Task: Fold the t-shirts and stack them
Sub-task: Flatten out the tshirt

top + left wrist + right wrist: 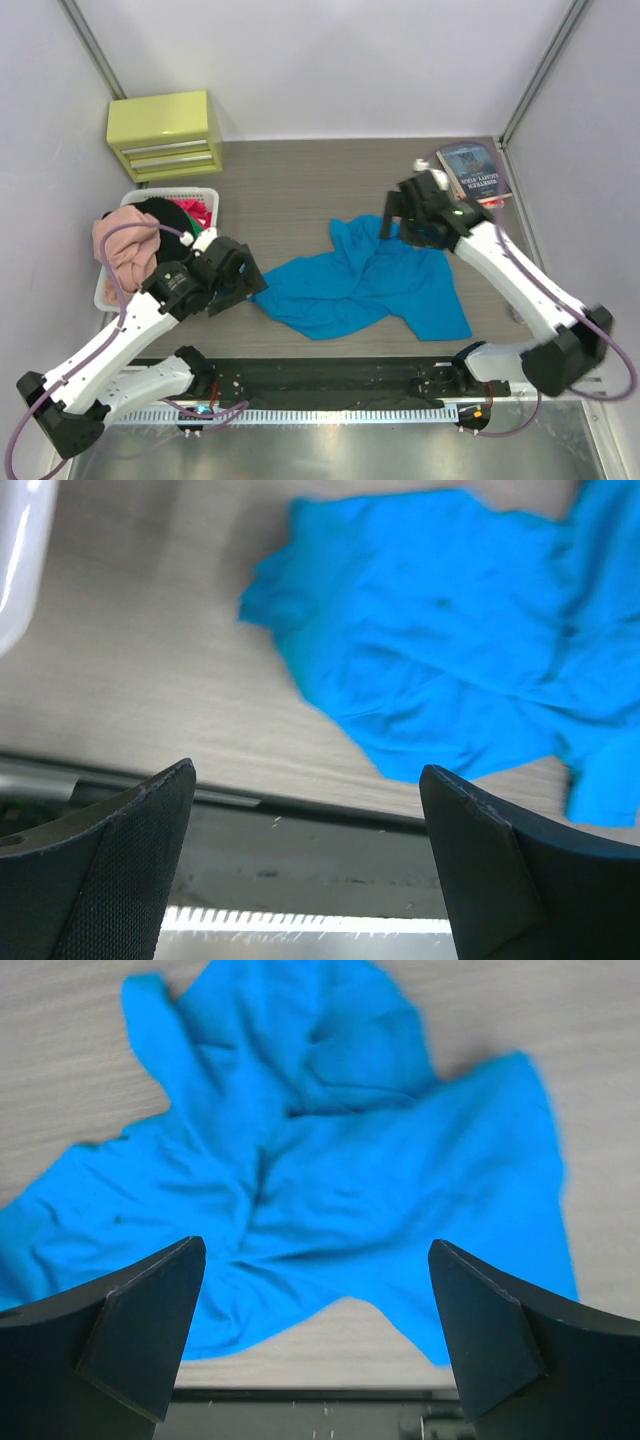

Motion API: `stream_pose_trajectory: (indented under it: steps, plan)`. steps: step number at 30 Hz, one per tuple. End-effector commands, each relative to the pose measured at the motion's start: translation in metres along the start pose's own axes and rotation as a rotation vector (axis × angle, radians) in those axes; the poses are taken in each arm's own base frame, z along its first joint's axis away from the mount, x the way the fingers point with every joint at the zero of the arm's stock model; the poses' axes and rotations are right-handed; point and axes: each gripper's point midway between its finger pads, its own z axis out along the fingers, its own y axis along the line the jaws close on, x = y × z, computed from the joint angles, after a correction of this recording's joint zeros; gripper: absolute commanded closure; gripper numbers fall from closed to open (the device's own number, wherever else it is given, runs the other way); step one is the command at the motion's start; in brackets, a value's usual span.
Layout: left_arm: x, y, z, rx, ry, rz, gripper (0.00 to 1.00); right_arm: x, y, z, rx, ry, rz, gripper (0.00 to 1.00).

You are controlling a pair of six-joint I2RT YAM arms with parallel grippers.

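A bright turquoise-blue t-shirt (365, 280) lies crumpled and spread on the wooden table between the arms. My left gripper (243, 283) hovers just off its left edge, jaws wide open and empty. In the left wrist view the shirt (450, 630) lies ahead and to the right of the left gripper (305, 772). My right gripper (398, 225) hangs over the shirt's upper right part, also open and empty. The right wrist view shows the shirt (330, 1160) beneath and beyond the right gripper (315, 1250). More t-shirts, pink (125, 245), black (160, 212) and red (197, 212), are heaped at the left.
The heaped shirts fill a white basket (175, 194) at the table's left edge; its rim (20, 560) shows in the left wrist view. A yellow-green drawer cabinet (165, 135) stands at the back left. A dark-blue book (475, 172) lies at the back right.
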Motion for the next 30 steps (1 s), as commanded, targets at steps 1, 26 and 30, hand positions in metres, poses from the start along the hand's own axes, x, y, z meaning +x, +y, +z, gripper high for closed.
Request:
stream_pose_trajectory:
  steps: [1,26,30]
  plan:
    - [0.015,0.018,0.004,-0.103,0.009,-0.059,0.06,-0.005,0.085,0.045,-0.080,-0.058,-0.196,0.02]
    - [0.016,0.028,-0.003,-0.068,-0.032,-0.014,0.04,-0.016,0.157,0.233,0.171,-0.040,-0.387,0.29]
    - [0.014,0.030,-0.004,-0.072,-0.042,-0.006,0.03,-0.006,0.143,0.245,0.232,-0.026,-0.428,0.43]
